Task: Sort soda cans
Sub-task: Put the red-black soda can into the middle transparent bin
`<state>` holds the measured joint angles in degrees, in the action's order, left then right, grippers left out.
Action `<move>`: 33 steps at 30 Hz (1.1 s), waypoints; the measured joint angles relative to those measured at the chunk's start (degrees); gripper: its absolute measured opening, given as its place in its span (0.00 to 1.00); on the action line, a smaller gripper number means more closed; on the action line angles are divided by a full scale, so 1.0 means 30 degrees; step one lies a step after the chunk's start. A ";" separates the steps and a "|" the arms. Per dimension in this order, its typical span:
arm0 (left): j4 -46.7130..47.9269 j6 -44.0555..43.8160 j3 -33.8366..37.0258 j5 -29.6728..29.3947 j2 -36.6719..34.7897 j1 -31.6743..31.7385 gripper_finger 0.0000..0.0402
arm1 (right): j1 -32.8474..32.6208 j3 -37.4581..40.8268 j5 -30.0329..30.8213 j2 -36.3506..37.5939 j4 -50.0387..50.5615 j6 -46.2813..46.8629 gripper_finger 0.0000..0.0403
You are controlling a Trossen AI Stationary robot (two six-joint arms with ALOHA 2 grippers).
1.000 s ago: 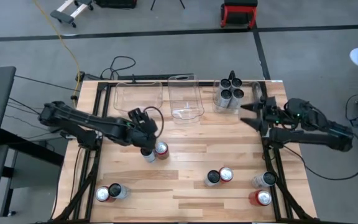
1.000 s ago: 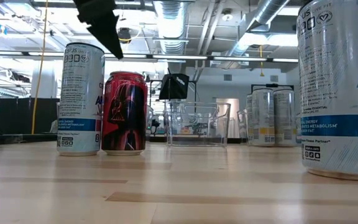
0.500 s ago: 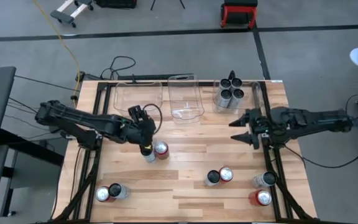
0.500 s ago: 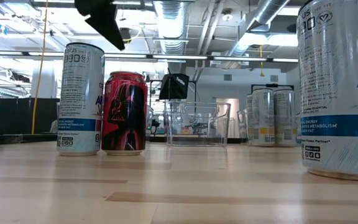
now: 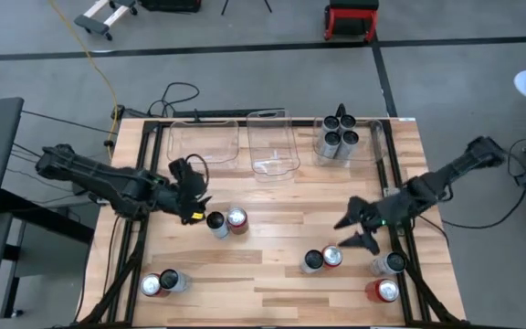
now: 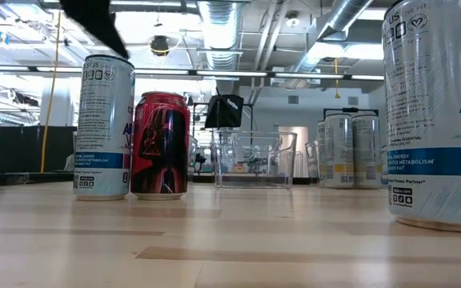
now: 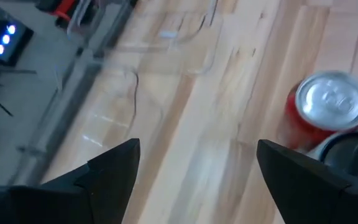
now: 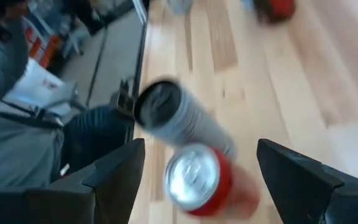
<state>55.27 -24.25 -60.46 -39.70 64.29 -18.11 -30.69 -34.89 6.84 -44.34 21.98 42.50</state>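
Observation:
Soda cans stand upright in pairs on the wooden table. A silver can (image 5: 215,222) with a dark top stands beside a red one (image 5: 236,219); in the left wrist view they are the dark-topped can (image 7: 353,155) and the red can (image 7: 325,109). My left gripper (image 5: 193,205) (image 7: 197,155) is open, just left of that pair, and its finger (image 6: 94,20) shows above the silver can (image 6: 104,128). My right gripper (image 5: 345,234) (image 8: 201,146) is open, on the far side of another silver can (image 5: 311,261) (image 8: 166,109) and red can (image 5: 332,257) (image 8: 197,180).
Three clear bins sit along the far edge: two hold no cans (image 5: 202,142) (image 5: 272,151), and one (image 5: 373,146) holds several silver cans (image 5: 336,139). More can pairs stand near-left (image 5: 161,283) and near-right (image 5: 387,277). A person's grey sleeve (image 8: 17,62) shows beyond the table.
My left gripper has drawn back from above the silver can toward the table's left edge; that can and its red neighbour have stayed put. My right gripper has swung from beside the far-right bin toward the near edge, coming to the silver and red pair at mid-right.

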 joint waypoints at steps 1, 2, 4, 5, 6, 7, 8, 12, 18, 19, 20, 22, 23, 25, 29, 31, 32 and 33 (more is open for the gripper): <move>-0.0190 -0.0493 0.0670 0.0000 -0.0404 -0.0079 0.80 | -0.0585 -0.0180 0.0406 -0.0390 0.0299 0.0499 0.81; -0.0288 -0.1133 0.1302 0.0000 -0.0761 -0.0159 0.80 | -0.1132 -0.0409 0.0895 -0.0777 0.0658 0.0936 0.81; -0.0442 -0.2423 0.2606 -0.0005 -0.1361 -0.0299 0.80 | -0.2105 -0.1070 0.1808 -0.1577 0.1289 0.1570 0.81; -0.0680 -0.2905 0.3238 -0.0003 -0.1614 -0.0362 0.80 | -0.2510 -0.1404 0.2240 -0.1983 0.1544 0.1775 0.81; -0.0931 -0.3254 0.3820 -0.0007 -0.1850 -0.0448 0.80 | -0.2839 -0.1749 0.2691 -0.2422 0.1843 0.1846 0.81; -0.1218 -0.3493 0.4361 0.0000 -0.2067 -0.0518 0.80 | -0.3096 -0.2062 0.2972 -0.2922 0.1910 0.1863 0.81; -0.1455 -0.3696 0.4817 -0.0002 -0.2238 -0.0575 0.80 | -0.3281 -0.2347 0.3117 -0.3465 0.1910 0.1873 0.81; -0.2265 -0.4065 0.5803 -0.0021 -0.2577 -0.0686 0.80 | -0.3407 -0.3586 0.3203 -0.5801 0.1953 0.1896 0.81; -0.2924 -0.3887 0.5870 -0.0058 -0.2585 -0.0691 0.80 | -0.3510 -0.5395 0.3196 -0.8719 0.4089 0.1962 0.81; -0.3096 -0.3777 0.5870 -0.0051 -0.2585 -0.0705 0.80 | -0.3523 -0.5693 0.3203 -0.9128 0.4638 0.2044 0.81; -0.3173 -0.3700 0.5870 -0.0058 -0.2585 -0.0722 0.80 | -0.3557 -0.6036 0.3318 -0.9506 0.5056 0.2138 0.81; -0.3313 -0.3635 0.5870 -0.0058 -0.2585 -0.0764 0.80 | -0.3701 -0.6591 0.3325 -1.0174 0.5733 0.2146 0.81; -0.3360 -0.3585 0.5863 -0.0058 -0.2585 -0.0764 0.80 | -0.3791 -0.6837 0.3362 -1.0504 0.5987 0.2023 0.81; -0.3348 -0.3579 0.5863 -0.0058 -0.2585 -0.0764 0.80 | -0.3835 -0.7270 0.3393 -1.1065 0.6302 0.1842 0.81; -0.3397 -0.3572 0.5856 -0.0058 -0.2585 -0.0764 0.80 | -0.3829 -0.8142 0.3337 -1.2015 0.7488 0.1793 0.81; -0.3417 -0.3497 0.5856 -0.0058 -0.2585 -0.0764 0.80 | -0.3829 -0.8650 0.3493 -1.2363 0.8245 0.1800 0.81; -0.3424 -0.3431 0.5856 -0.0058 -0.2585 -0.0764 0.80 | -0.3844 -0.8890 0.3470 -1.2500 0.8562 0.1826 0.81; -0.3430 -0.3393 0.5856 -0.0058 -0.2585 -0.0764 0.80 | -0.3932 -0.9059 0.3455 -1.2614 0.8675 0.1822 0.81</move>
<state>44.98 -34.43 -42.89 -39.88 56.53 -20.40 -42.48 -62.07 17.20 -82.19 48.00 47.96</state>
